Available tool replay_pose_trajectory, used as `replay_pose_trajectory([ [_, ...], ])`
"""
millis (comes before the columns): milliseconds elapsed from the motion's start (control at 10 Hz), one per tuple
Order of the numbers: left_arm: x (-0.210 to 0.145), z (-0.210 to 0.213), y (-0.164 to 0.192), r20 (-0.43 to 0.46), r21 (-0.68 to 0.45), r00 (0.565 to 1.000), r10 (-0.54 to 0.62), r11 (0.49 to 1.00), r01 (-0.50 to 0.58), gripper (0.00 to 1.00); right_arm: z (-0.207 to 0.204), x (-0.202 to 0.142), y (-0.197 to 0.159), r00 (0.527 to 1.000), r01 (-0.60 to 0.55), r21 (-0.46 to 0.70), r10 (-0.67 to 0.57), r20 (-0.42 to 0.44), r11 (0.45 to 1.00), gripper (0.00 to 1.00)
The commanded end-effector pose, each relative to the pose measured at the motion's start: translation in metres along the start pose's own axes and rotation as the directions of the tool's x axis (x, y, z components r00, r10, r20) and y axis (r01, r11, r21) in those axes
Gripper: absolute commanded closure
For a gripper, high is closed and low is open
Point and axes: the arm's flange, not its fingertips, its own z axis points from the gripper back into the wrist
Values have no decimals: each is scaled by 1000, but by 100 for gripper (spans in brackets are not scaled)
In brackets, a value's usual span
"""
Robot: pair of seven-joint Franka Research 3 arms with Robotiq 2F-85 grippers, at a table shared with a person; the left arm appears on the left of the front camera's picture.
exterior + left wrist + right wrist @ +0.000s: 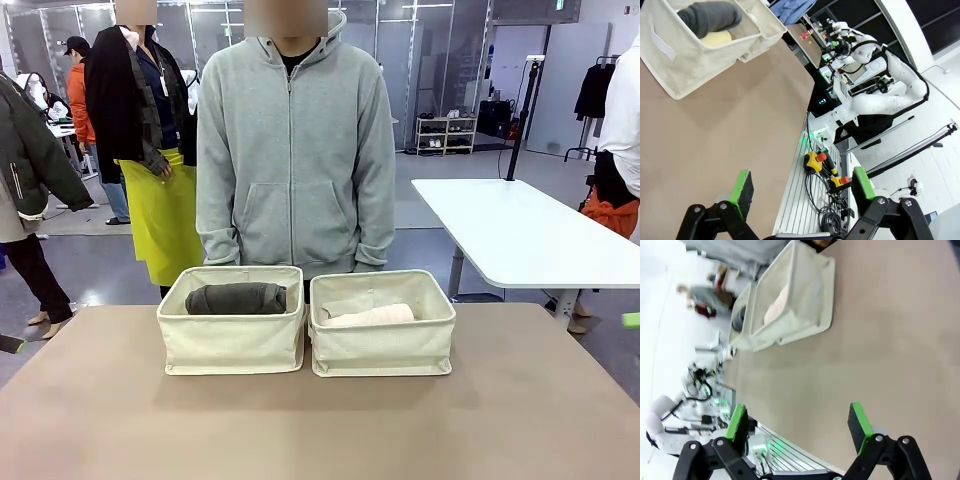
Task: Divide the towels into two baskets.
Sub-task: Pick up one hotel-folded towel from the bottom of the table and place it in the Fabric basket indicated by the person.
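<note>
Two baskets [232, 345] are set side by side on the worktop [320, 430], while both grippers [801, 192] [797, 422] are held wide, empty

A brown table [715, 130] spreads beyond the finger pads. Past its far edge stands a person in a grey hoodie [295, 150]. A white table [520, 235] sits well off, and a yellow emergency-stop box [814, 161] lies close below.

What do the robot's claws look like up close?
Each claw is a black metal frame with round silver bolts. The left gripper and right gripper both end in two flat fingers covered with bright green pads.
</note>
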Motion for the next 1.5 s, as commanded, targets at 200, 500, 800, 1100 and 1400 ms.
replay_pose_trajectory([
  [200,-2,0,-5,-3,0,1000,5,1000,-5,0,-5,-54,-8,999,33,-73,-31,33,997,0],
  [500,-2,0,-5,-3,0,1000,5,1000,-5,0,30,-9,-15,997,40,4,-40,60,999,0],
  [800,-2,0,-5,-3,0,1000,5,1000,-5,0,30,-9,-15,997,40,4,-40,60,999,0],
  [1100,-2,0,-5,-3,0,1000,5,1000,-5,0,30,-9,-15,997,40,4,-40,60,999,0],
  [1400,-2,0,-5,-3,0,1000,5,1000,-5,0,30,-9,-15,997,40,4,-40,60,999,0],
])
